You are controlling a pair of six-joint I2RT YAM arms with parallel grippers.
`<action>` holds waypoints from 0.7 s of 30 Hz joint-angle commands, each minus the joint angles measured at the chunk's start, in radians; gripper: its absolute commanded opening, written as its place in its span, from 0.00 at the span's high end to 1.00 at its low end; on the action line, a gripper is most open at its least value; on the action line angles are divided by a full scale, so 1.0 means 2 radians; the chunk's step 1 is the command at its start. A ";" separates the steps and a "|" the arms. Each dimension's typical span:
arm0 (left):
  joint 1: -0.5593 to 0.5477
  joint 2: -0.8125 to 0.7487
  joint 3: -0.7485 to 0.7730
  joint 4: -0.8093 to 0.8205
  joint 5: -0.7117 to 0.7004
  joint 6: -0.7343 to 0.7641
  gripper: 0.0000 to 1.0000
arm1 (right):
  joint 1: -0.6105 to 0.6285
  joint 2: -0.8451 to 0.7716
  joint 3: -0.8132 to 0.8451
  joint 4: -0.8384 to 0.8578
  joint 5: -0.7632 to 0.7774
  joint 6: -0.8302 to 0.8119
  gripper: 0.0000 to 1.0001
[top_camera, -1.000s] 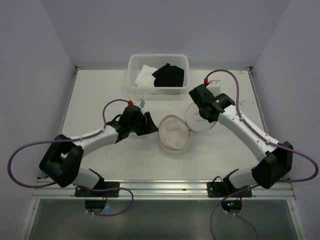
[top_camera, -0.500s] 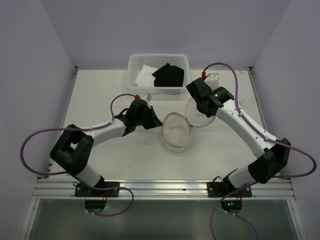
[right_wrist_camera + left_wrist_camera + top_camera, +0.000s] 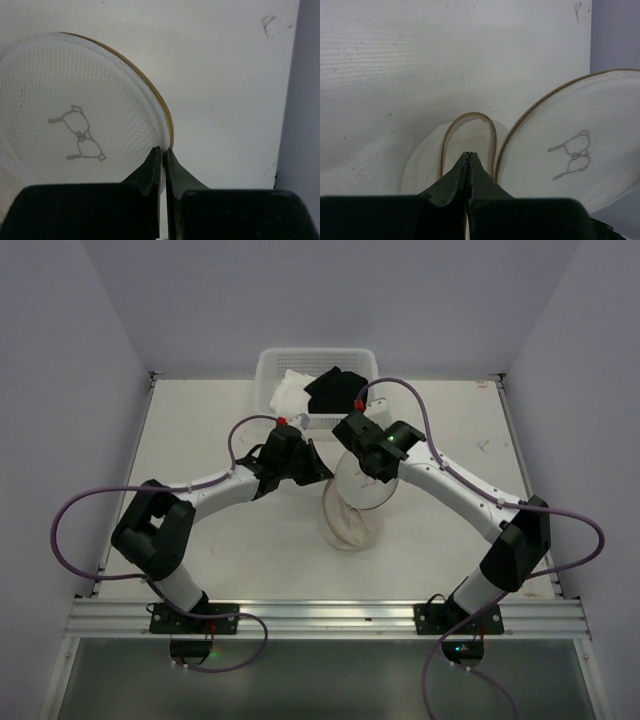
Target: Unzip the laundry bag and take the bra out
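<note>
The laundry bag lies mid-table, a whitish mesh drum with tan wire hoops. Its round flat face, printed with a small bra icon, stands lifted off the body like a lid. My right gripper is shut on the rim of that face. My left gripper is shut, its tips hanging over the bag's open hooped mouth, and I see nothing between its fingers. In the top view it sits just left of the bag. The bra is hidden.
A white perforated basket stands at the table's far edge, holding a black cloth and a white cloth. Pale walls close in on three sides. A small dark mark shows on the table near the right wall.
My left gripper has shut and moved right and farther in, up to the bag. My right arm has swung left, carrying the bag's flat face over the body.
</note>
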 commanded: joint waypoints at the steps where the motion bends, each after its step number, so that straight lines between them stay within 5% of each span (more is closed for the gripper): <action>1: -0.001 0.003 0.023 -0.008 0.005 0.003 1.00 | 0.004 0.011 -0.002 0.028 -0.023 -0.003 1.00; 14: 0.036 -0.073 -0.023 -0.078 -0.029 0.058 1.00 | -0.067 -0.071 -0.185 0.085 -0.114 0.158 1.00; 17: 0.035 -0.079 -0.024 -0.068 0.011 0.060 0.60 | -0.078 -0.099 -0.196 0.118 -0.132 0.131 0.99; 21: 0.025 -0.070 -0.013 -0.061 0.033 0.061 0.44 | -0.089 -0.099 -0.200 0.132 -0.163 0.130 0.98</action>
